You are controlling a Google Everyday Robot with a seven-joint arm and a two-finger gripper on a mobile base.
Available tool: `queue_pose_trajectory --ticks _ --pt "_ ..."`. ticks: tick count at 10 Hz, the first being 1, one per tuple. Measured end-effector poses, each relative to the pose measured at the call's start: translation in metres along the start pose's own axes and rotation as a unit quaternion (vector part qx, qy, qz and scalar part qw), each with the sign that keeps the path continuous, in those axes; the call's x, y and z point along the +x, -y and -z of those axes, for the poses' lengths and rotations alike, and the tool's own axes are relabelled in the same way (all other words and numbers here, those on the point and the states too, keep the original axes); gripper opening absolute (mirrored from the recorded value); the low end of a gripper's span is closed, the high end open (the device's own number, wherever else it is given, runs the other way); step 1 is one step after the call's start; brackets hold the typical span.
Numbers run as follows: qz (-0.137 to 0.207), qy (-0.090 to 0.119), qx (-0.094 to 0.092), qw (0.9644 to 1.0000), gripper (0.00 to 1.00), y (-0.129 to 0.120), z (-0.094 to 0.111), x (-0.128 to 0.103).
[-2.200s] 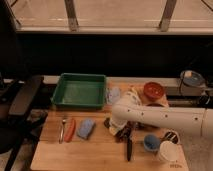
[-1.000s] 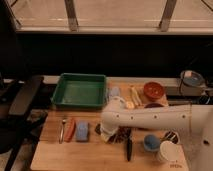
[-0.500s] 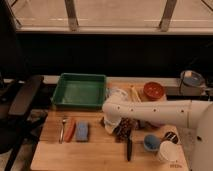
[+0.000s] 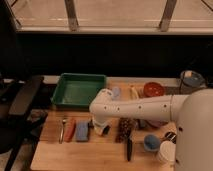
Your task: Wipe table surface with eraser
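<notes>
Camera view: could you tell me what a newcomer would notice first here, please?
The big white robot arm stretches from the right across the wooden table, its gripper shut and pointed down at the board just right of the pale blue block. Behind it, the green tray stands out at the table's back left. A black-handled knife lies near the front.

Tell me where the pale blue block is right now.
In the camera view, the pale blue block lies on the table surface, left of centre, between the orange sausage-shaped item and the gripper.
</notes>
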Motion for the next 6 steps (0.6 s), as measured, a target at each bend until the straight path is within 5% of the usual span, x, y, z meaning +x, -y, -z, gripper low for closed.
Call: queue_pose_trajectory --ticks 3,6 --pt "-0.008 -0.003 0.001 1.0000 0.00 -0.011 0.004 0.021" --pt "-0.048 -0.006 0.011 0.9988 0.00 0.008 0.014 0.054"
